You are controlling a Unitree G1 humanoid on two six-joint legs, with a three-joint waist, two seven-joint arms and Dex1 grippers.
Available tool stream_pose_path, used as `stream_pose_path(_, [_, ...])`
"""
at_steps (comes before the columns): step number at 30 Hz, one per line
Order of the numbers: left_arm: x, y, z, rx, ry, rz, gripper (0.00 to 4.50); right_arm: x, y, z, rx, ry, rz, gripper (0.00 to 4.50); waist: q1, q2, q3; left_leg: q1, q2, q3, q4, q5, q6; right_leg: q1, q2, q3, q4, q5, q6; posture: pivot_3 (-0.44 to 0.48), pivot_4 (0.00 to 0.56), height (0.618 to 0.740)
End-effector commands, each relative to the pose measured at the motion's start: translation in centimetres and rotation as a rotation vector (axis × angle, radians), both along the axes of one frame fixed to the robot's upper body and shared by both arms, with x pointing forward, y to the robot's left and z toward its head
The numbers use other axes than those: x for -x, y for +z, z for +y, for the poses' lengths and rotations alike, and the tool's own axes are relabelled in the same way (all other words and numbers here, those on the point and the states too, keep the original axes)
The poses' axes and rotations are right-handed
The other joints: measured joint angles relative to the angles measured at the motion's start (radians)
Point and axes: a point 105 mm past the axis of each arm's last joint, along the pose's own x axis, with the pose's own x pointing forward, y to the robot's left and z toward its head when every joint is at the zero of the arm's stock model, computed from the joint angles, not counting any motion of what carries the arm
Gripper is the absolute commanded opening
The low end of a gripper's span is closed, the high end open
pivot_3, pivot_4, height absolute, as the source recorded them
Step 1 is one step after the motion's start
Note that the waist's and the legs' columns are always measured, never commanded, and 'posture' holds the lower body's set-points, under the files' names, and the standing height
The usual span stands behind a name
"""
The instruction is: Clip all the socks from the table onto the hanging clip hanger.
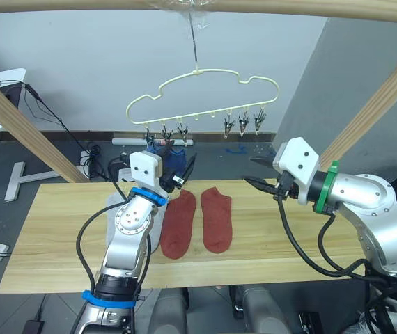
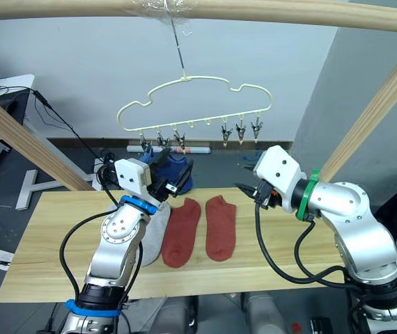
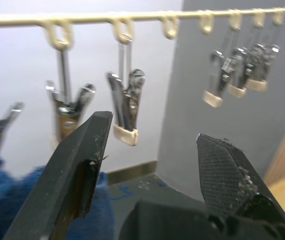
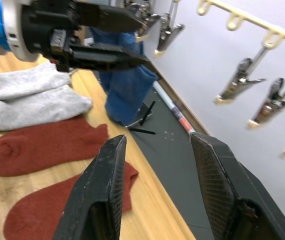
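Wavy pale wire hanger (image 1: 202,97) with metal clips; blue socks (image 4: 127,90) hang clipped; knit red socks (image 1: 198,221) flat on plank table (image 1: 52,236); left gripper (image 1: 179,172) and right gripper (image 1: 258,172) both gape empty.

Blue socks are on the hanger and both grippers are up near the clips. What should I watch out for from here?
The left gripper sits open right beside the hung blue socks; a stray move might tug them off their clips. The clip hanger hangs from one thin hook, so a nudge would set it swinging. Two red socks and the grey socks lie packed together on the table; a grasp may catch two.
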Motion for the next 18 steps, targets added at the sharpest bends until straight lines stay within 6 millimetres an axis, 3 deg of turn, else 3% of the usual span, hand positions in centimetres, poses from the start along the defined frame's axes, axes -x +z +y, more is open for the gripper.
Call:
stream_pose_path(1, [-0.6,0.7,0.1,0.013,0.032,-0.028,3.11,0.3,1.2,-0.3,-0.019,0.002,-0.05,2.09,0.0,0.0,0.0,0.0,0.0,0.0,0.0,0.0,0.0,0.0,0.0,0.0,0.0,0.0,0.0,-0.065,0.26,0.711])
stream_pose_path(9, [-1.5,0.8,-1.7,0.037,-0.034,-0.013,3.11,0.6,1.9,0.0,-0.036,0.039,-0.056,2.09,0.0,0.0,0.0,-0.001,0.0,0.0,0.004,0.0,0.0,0.001,0.001,0.0,0.001,0.0,0.002,-0.063,0.26,0.711])
stream_pose_path(18, [-2.5,2.2,-0.9,0.101,0.078,-0.059,3.11,1.2,2.4,0.2,-0.053,0.098,-0.042,2.09,0.0,0.0,0.0,-0.001,0.0,0.0,0.005,0.0,0.0,0.001,0.001,0.0,0.001,0.0,0.002,-0.067,0.26,0.711])
